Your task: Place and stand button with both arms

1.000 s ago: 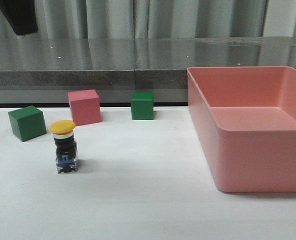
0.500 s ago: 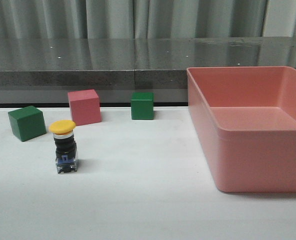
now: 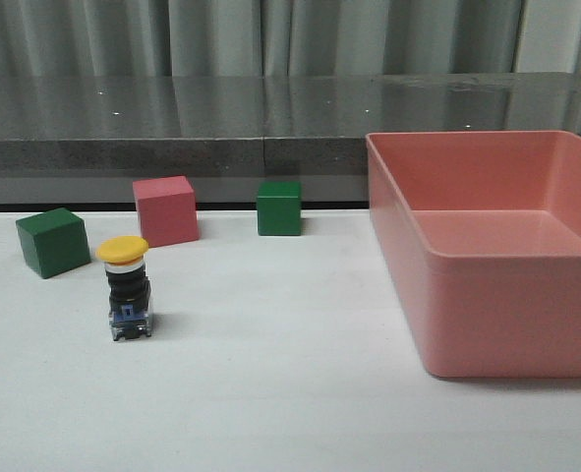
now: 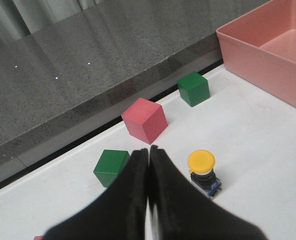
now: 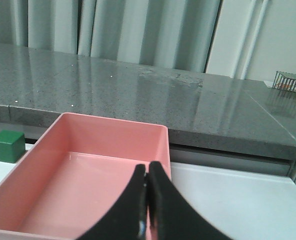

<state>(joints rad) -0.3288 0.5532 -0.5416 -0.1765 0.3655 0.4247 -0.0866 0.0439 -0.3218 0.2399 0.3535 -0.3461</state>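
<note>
The button [image 3: 128, 290] stands upright on the white table at the left, yellow cap on top, blue-and-clear base down. It also shows in the left wrist view [image 4: 203, 171]. My left gripper [image 4: 149, 149] is shut and empty, raised above the table beside the button and apart from it. My right gripper [image 5: 148, 165] is shut and empty, raised in front of the pink bin [image 5: 87, 180]. Neither arm shows in the front view.
A pink cube [image 3: 166, 209] and two green cubes [image 3: 53, 241] [image 3: 279, 207] sit behind the button. The large pink bin [image 3: 487, 246] takes up the right side of the table. A grey stone ledge [image 3: 270, 118] runs along the back.
A dark arm part at the top left corner of the front view has left the frame. The button and cubes have not moved.
</note>
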